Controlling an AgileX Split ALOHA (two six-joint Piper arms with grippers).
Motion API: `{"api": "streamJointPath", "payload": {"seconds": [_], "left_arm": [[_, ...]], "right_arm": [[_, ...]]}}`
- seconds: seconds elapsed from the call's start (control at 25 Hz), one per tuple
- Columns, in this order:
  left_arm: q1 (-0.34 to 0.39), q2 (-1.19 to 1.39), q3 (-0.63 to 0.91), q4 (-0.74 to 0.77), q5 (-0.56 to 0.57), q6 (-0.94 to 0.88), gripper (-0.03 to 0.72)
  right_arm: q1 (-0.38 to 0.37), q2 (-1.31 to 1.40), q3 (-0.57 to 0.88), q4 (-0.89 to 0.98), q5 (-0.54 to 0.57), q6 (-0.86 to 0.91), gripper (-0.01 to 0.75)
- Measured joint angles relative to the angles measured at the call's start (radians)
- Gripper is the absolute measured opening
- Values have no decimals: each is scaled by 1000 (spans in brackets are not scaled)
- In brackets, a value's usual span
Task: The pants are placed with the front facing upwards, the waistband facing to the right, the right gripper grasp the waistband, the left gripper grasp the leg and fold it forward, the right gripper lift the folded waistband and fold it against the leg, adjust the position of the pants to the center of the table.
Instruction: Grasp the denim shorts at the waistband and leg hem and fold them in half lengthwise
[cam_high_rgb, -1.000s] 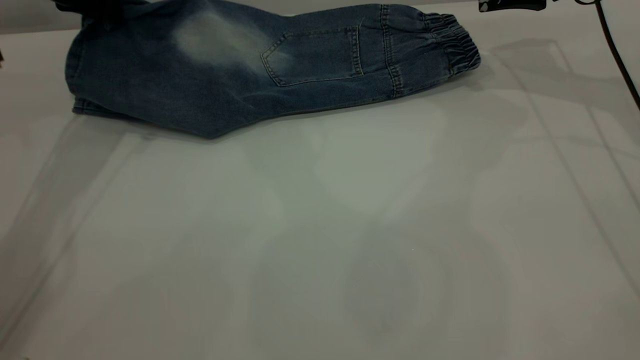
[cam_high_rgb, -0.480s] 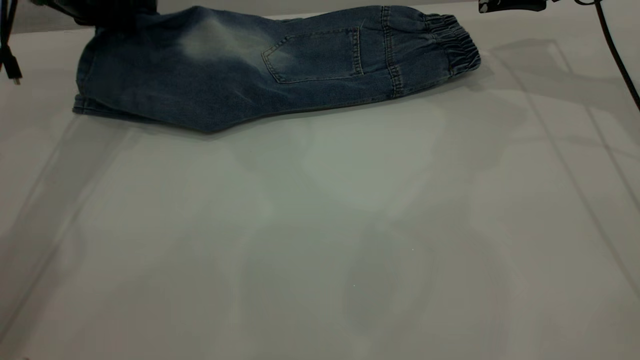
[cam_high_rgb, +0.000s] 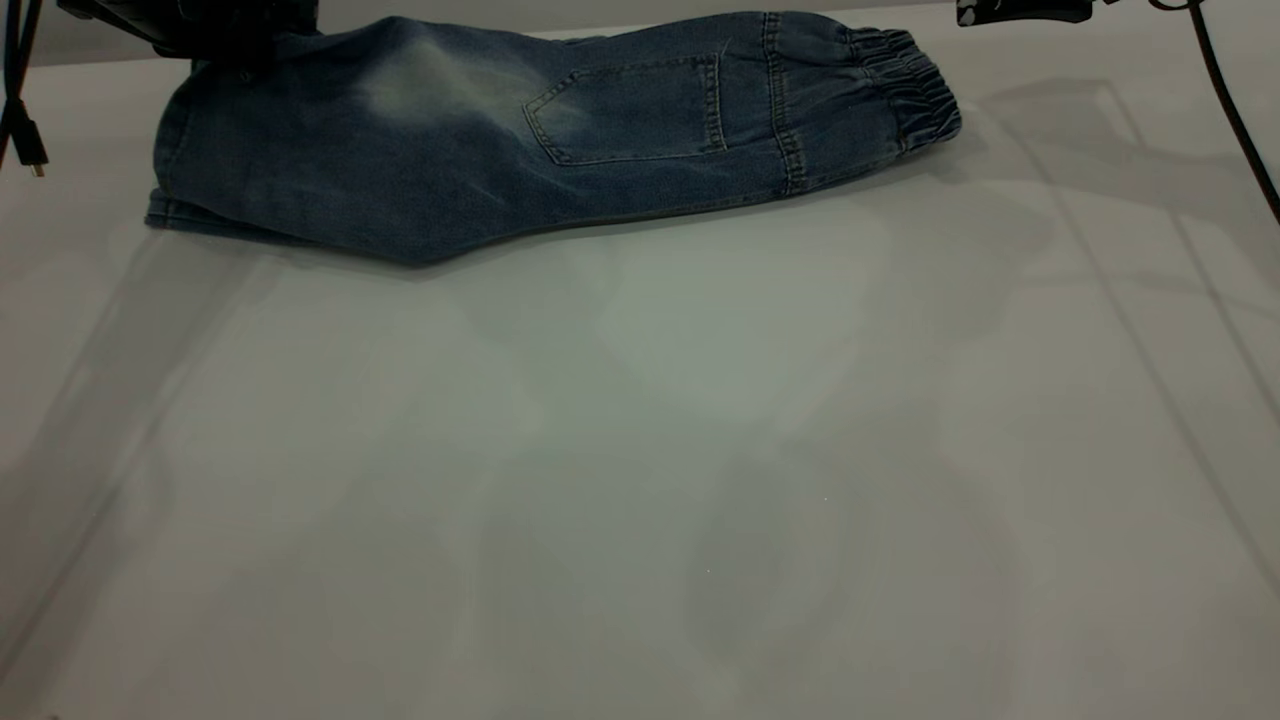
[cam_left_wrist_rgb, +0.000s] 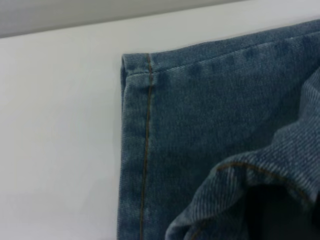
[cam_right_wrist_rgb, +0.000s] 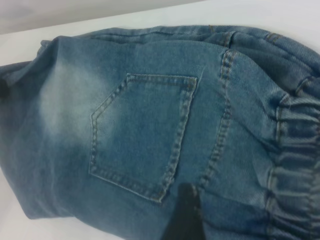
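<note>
1. Small blue denim pants (cam_high_rgb: 450, 170), folded long-ways, lying flat on the desk (cam_high_rgb: 640, 450) with the back pocket (cam_high_rgb: 630, 110) facing up.
2. Right of the pocket: the bunched, stretchy waistband (cam_high_rgb: 905, 85). Left of the pocket: the wide leg (cam_high_rgb: 260, 170) with its pale patch and stitched hem.
3. Probably light and floppy. Soft cloth, so likely to bend and sag when lifted, not stay stiff. Not breakable.
4. Probably not slippery to pinch, since denim is rough. Likely to slide easily on the smooth desk, though, so pull slowly.
5. Best place to grab on the right of the pocket: the thick, ridged waistband, taking both layers together so the fold stays neat.
6. Best place to grab on the left of the pocket: the hem cuff, where the cloth is doubled and stitched.
7. Far left of the pocket, right over the hem end of the leg: the left tool (cam_high_rgb: 215, 25). It is pinching the cloth.
8. Far right of the pocket, past the waistband and up off the desk: the right tool (cam_high_rgb: 1020, 10). Cannot tell if spread or pressed together.
9. In front of the pocket: lots of plain, pale, smooth desk, so plenty of room to fold and to drag the pants to the middle.
10. Far right of the pocket: a thin black cable (cam_high_rgb: 1235, 110) hanging down. Keep the cloth away from it.
</note>
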Motion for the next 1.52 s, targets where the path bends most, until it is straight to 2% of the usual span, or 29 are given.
{"api": "streamJointPath", "payload": {"seconds": [0.12,0.36,0.48,0.6,0.72,0.96,1.16,1.32,1.52], "left_arm": [[0,0,0,1,0,0,173],[4,-1,0,1,-8,0,447],[14,-1,1,1,-32,0,517],[18,-5,1,-14,-26,-16,535],[5,-13,1,-36,32,-44,538],[-22,-16,-49,-55,182,-44,538],[-30,-16,-140,-55,302,-42,538],[-41,-16,-203,-55,370,-35,538],[-53,-15,-220,-55,380,-35,538]], "right_arm": [[0,0,0,-2,0,-1,545],[0,0,0,-2,0,-1,545],[-1,0,0,-2,0,-1,545],[-20,0,0,-16,7,8,545],[-61,-2,0,-44,35,56,545],[-151,-11,-13,-221,145,264,545],[-142,-5,-13,-375,231,398,545],[-121,-1,-13,-372,235,391,545],[-118,17,-13,-337,224,368,545]]}}
